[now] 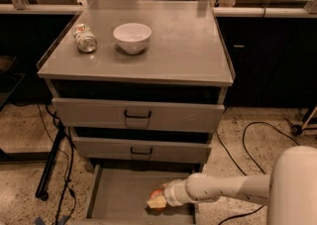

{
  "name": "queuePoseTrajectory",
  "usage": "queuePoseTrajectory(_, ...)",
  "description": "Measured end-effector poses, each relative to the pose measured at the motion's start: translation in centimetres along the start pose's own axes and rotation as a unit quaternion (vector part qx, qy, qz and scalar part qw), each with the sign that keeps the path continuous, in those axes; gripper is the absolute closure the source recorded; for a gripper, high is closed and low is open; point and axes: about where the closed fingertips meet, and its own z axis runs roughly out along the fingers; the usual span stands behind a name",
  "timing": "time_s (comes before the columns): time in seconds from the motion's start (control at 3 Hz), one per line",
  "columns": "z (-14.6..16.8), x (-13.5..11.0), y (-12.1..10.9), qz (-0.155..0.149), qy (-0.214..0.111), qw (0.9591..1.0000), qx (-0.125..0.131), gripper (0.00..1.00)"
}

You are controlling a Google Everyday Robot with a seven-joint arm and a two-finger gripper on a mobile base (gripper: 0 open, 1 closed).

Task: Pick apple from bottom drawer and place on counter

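Observation:
The apple [158,192], red-orange, is inside the open bottom drawer [116,199], toward its right front. My gripper [155,201] reaches in from the right on a white arm [223,189] and is shut on the apple, low over the drawer's flat grey floor. The pale fingertips [153,203] show just below and left of the apple. The counter [183,45] is the flat grey top of the cabinet, well above the gripper.
A white bowl [132,37] and a can lying on its side [84,38] sit on the left part of the counter. Two upper drawers with black handles [137,115] are closed. Cables [247,144] lie on the floor at right, and a black stand leg [49,164] is at left.

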Motion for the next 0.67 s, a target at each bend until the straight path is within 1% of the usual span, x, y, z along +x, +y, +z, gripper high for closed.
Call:
queuePoseTrajectory(0.33,-0.8,-0.8,0.7,-0.01,0.0,0.9999,-0.004,1.0)
queuePoseTrajectory(0.67,-3.6,-2.5,2.2,-0.022,-0.007,0.9997,0.007,1.0)
